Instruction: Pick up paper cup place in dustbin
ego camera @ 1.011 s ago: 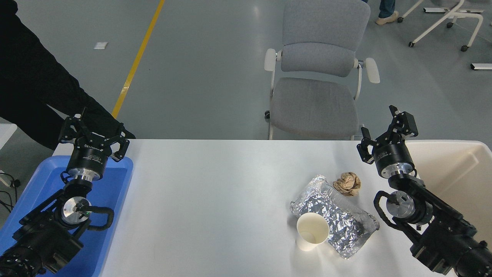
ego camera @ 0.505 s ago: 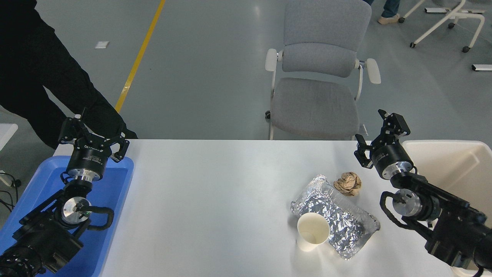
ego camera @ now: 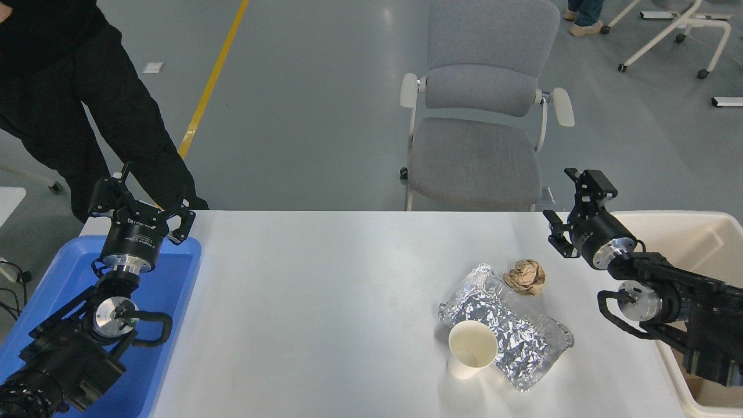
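Cup work has not begun: the paper cup (ego camera: pixel 472 349) stands upright against the foil tray (ego camera: pixel 506 330). The right gripper (ego camera: pixel 571 204), jaws spread and empty, hovers near the dustbin (ego camera: pixel 720 232), apparently unaligned. The left gripper (ego camera: pixel 141 200) rests open over the blue tray (ego camera: pixel 174 278).

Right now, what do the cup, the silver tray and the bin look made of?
Paper cup: matte white paper, judging by its rolled rim and cream inside. Silver tray: thin metal foil, crinkled and glinting. Dustbin: probably moulded plastic, going by its smooth cream walls and rounded rim.
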Controlling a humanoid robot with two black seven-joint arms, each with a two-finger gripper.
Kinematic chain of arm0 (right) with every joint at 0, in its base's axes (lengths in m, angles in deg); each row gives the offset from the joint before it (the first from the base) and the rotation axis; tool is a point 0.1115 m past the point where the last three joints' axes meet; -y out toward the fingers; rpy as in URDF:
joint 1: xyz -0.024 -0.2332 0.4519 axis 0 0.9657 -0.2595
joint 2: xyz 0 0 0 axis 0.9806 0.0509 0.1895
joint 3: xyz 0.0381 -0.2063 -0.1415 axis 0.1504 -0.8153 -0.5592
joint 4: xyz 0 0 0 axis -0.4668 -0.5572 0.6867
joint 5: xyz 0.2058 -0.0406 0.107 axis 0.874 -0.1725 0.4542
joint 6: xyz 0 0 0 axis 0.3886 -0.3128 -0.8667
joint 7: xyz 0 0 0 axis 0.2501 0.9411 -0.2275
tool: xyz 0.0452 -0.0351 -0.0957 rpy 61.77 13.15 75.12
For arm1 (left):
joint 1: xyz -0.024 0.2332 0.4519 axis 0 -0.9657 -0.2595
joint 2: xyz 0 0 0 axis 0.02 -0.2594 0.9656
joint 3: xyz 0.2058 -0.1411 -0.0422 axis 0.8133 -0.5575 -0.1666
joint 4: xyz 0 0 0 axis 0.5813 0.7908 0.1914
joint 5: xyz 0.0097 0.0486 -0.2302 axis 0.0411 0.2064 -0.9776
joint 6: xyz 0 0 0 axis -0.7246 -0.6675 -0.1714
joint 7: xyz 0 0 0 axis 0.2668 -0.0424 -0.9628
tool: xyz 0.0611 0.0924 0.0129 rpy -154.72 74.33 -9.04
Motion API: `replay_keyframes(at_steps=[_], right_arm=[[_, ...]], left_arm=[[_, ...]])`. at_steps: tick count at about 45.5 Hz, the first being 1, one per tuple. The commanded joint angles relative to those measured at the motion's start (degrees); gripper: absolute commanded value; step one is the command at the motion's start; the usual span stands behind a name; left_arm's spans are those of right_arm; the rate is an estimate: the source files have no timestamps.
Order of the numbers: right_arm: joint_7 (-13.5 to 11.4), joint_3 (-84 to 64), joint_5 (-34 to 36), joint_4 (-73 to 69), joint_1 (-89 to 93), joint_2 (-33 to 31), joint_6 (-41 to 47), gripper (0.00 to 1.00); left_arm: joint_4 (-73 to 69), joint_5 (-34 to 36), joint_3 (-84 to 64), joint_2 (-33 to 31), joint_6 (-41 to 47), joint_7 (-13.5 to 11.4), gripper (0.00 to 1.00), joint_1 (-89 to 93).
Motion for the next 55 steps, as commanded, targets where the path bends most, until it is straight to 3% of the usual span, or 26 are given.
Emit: replay_keyframes(at_steps=[1,8,15,25,31,35,41,47,52,55], right_arm=[[-0.1,-23.6,0.4,-0.6,-13.8,1.6,5.5,1.00],[-0.2,-31.5,0.4,-1.1,-18.9,4.8,9.3,1.00],[-0.3,-36.7,0.2,-3.4,-26.4,5.9,20.4,1.00],[-0.3,-46.0,-0.8,-4.5,-34.6,14.4,30.8,1.00],[-2.0,-49.7,-4.3,-4.6,-38.3,21.0,35.9,1.00],[-7.4,-49.8,-7.6,-4.6,-40.7,24.6,43.3,1.00],[-19.6,-49.5,-7.9,-6.0,-45.1,27.4,43.3,1.00],[-29.2,-48.6,-7.9,-10.6,-50.8,27.6,43.3,1.00],[-35.3,-48.1,-8.2,-16.6,-56.2,28.6,43.3,1.00],[-37.4,-47.1,-7.9,-18.7,-58.7,28.8,43.3,1.00]], left_arm=[[-0.1,0.0,0.0,0.0,-0.2,0.0,0.99,0.0],[0.0,0.0,-0.1,0.0,-0.2,0.1,0.99,0.0],[0.0,0.0,0.0,0.0,-0.2,0.0,0.99,0.0],[0.0,0.0,0.0,0.0,-0.2,0.0,0.99,0.0],[-0.1,0.0,0.0,0.0,-0.2,0.0,0.99,0.0],[-0.1,0.0,0.0,0.0,-0.2,0.0,0.99,0.0],[-0.1,0.0,0.0,0.0,-0.2,0.0,0.99,-0.1],[-0.1,0.0,0.0,0.0,-0.2,0.0,0.99,-0.1],[0.0,0.0,0.0,0.0,-0.1,0.0,0.99,-0.1],[0.0,0.0,0.0,0.0,-0.1,0.0,0.99,-0.1]])
